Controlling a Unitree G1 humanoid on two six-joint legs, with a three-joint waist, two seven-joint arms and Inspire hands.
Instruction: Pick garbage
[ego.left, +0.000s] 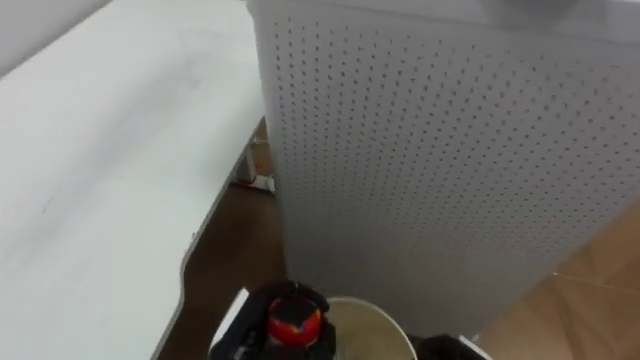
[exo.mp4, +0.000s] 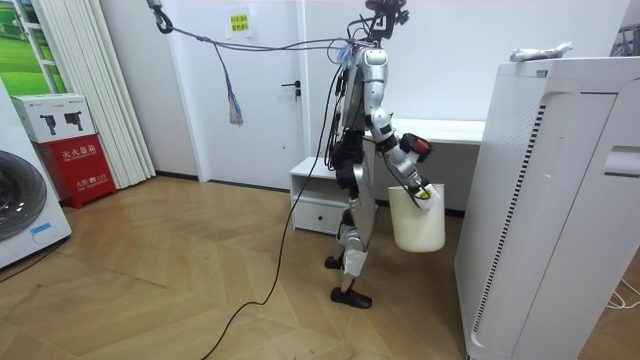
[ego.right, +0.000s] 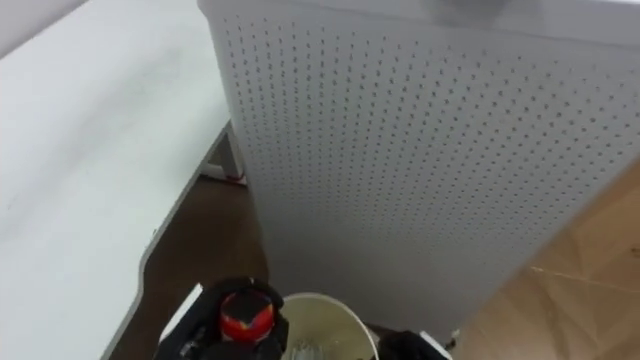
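**A:** Where is the garbage?

**B:** Right of centre in the room view, a red and black piece is held in the robot's left hand. The robot stands facing a tall white perforated cabinet, with a white desk (ego.left: 100, 180) at the left of the eye views.

**A:** And the other robot hand?

**B:** A robot hand (exo.mp4: 423, 190) sits at the rim of a white bin (exo.mp4: 417, 225), centre right of the room view. The bin hangs clear of the floor. It is the right hand, but how it grips, I cannot tell.

**A:** How would the piece handle?

**B:** What it is made of, and how soft it is, I cannot tell. The left hand already has it pinched.
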